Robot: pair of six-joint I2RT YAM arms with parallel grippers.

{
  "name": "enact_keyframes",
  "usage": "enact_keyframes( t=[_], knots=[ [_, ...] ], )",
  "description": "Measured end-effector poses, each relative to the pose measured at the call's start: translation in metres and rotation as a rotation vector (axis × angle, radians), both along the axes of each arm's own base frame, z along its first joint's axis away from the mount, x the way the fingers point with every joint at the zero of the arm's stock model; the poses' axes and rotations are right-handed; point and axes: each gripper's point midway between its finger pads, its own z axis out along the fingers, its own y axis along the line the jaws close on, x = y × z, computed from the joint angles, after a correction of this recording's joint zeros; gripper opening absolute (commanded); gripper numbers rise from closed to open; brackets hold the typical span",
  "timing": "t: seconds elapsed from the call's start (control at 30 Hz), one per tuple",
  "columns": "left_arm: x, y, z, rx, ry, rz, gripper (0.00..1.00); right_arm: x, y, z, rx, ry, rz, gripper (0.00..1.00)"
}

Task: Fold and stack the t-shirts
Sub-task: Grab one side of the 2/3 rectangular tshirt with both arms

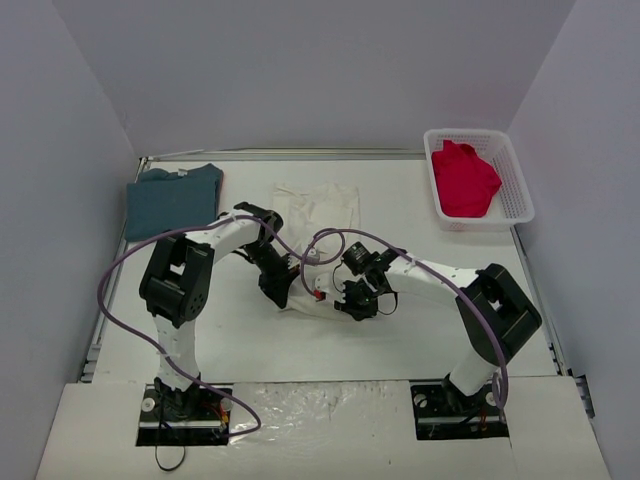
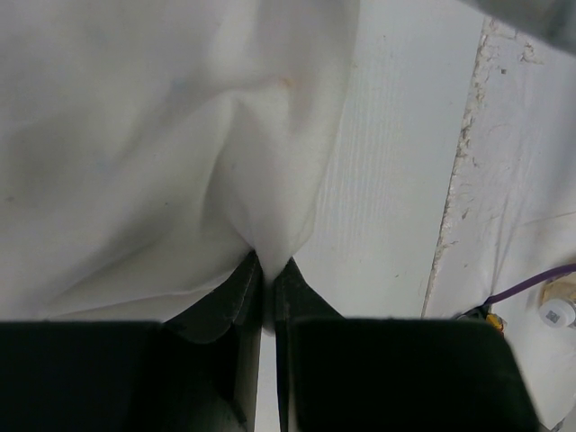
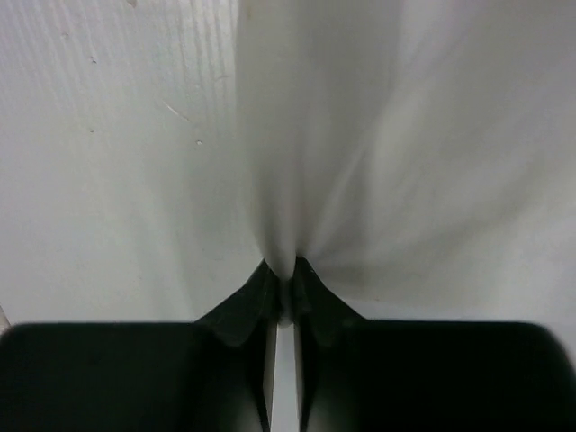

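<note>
Far left of the counter [image 1: 400,200], by the far corner: teal-blue t-shirt [image 1: 172,200], laid flat in a rough rectangle, close beside the left arm.

Just right of it, left arm [image 1: 185,275], bent inward toward the middle of the counter, purple cable [image 1: 120,300] looping around it. Left jaws down at the near edge of the cream-white t-shirt [image 1: 318,205]. In the left wrist view, narrow and pinched on a raised ridge of that cloth, dark fingertips [image 2: 238,288] all but touching, creases fanning away from the grip. Bare counter to the right of the cloth there.

Middle of the counter: cream-white t-shirt, its far part spread flat. Near edge hard to make out from above, white on white, between the two sets of jaws.

Right jaws close beside the left ones, at the same near edge. In the right wrist view, narrow too, clamped on a thin upright fold of the cream-white cloth, fingertips [image 3: 247,306] nearly together, cloth spreading to the right, bare counter to the left.

Further right, right arm [image 1: 490,310], reaching in from the near right.

Far right corner: white lattice basket [image 1: 515,180], with the bright red t-shirt [image 1: 463,178] bunched inside, one part draped toward its near rim.
</note>
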Motion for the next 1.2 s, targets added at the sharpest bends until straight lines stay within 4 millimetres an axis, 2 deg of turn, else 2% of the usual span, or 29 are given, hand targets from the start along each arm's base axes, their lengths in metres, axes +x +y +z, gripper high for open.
enact_keyframes(
  t=[0.2,0.33,0.43,0.57,0.63,0.73,0.93,1.07,1.2],
  knots=[
    [-0.001,0.002,0.0,0.009,0.001,-0.002,0.02,0.001,-0.001,0.0,-0.008,-0.004,-0.007,0.0],
    [-0.003,0.004,0.006,0.006,-0.009,-0.012,0.02,-0.001,-0.009,0.008,-0.019,0.015,-0.007,0.0],
    [-0.008,0.006,0.02,-0.012,-0.031,-0.036,0.02,-0.002,-0.012,0.031,0.01,0.021,-0.011,0.0],
    [-0.016,0.009,0.042,-0.05,-0.06,-0.085,0.03,-0.004,-0.009,0.082,0.081,-0.024,0.007,0.0],
    [-0.017,0.009,0.05,-0.075,-0.082,-0.104,0.02,-0.006,-0.009,0.101,0.106,-0.048,0.012,0.0],
    [-0.022,0.007,0.06,-0.104,-0.118,-0.134,0.02,-0.013,-0.011,0.119,0.121,-0.044,0.023,0.0],
    [-0.044,0.007,0.082,-0.141,-0.182,-0.179,0.02,-0.029,-0.015,0.132,0.119,0.021,0.054,0.0],
    [-0.047,0.008,0.093,-0.158,-0.222,-0.181,0.02,-0.034,-0.015,0.137,0.127,0.04,0.073,0.0],
    [-0.047,0.01,0.094,-0.146,-0.226,-0.172,0.02,-0.031,-0.017,0.139,0.135,0.037,0.069,0.0]
  ],
)
